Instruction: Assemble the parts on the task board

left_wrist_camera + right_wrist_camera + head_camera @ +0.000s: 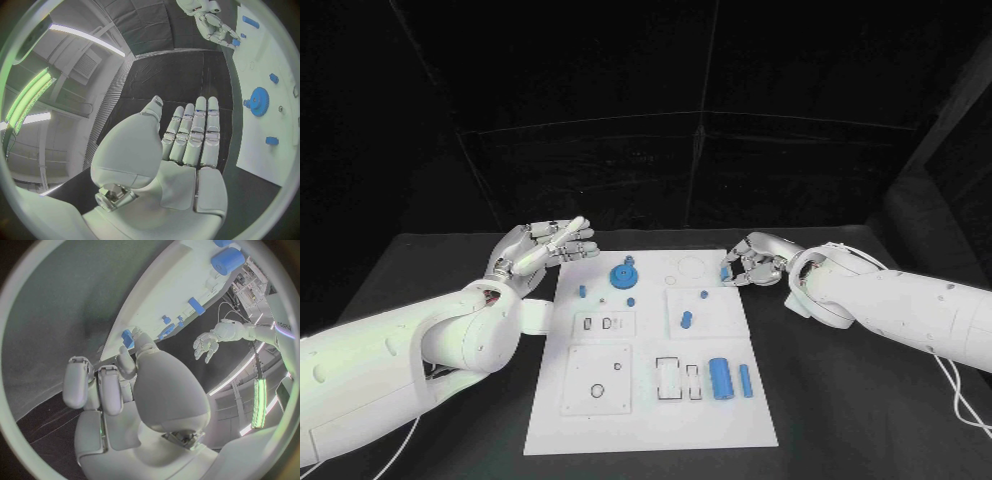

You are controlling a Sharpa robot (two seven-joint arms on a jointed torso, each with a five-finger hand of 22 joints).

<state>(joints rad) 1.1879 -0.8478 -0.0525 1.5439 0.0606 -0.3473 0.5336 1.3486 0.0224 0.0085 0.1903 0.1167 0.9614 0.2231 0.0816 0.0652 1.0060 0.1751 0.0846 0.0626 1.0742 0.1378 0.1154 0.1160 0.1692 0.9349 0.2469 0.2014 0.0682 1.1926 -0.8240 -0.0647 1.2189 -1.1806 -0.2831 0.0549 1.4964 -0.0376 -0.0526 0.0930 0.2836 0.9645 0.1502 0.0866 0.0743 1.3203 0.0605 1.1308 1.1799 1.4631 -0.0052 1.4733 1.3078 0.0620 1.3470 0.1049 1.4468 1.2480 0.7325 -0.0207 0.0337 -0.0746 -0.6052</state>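
My left hand (pixel 542 248) hovers flat and empty just off the left edge of the task board (pixel 651 420), its fingers (pixel 195 131) straight, side by side and holding nothing. My right hand (pixel 750 262) sits at the board's right edge near its far end, fingers (pixel 94 385) curled in, with a small blue part (pixel 127 338) pinched at their tips. The board lies in the middle of the black tabletop (pixel 848 420). On it a blue gear (pixel 625 272) rests near the far end beside my left hand, and a blue cylinder (pixel 720 379) lies nearer me, with a slimmer blue pin (pixel 746 380) just beside it
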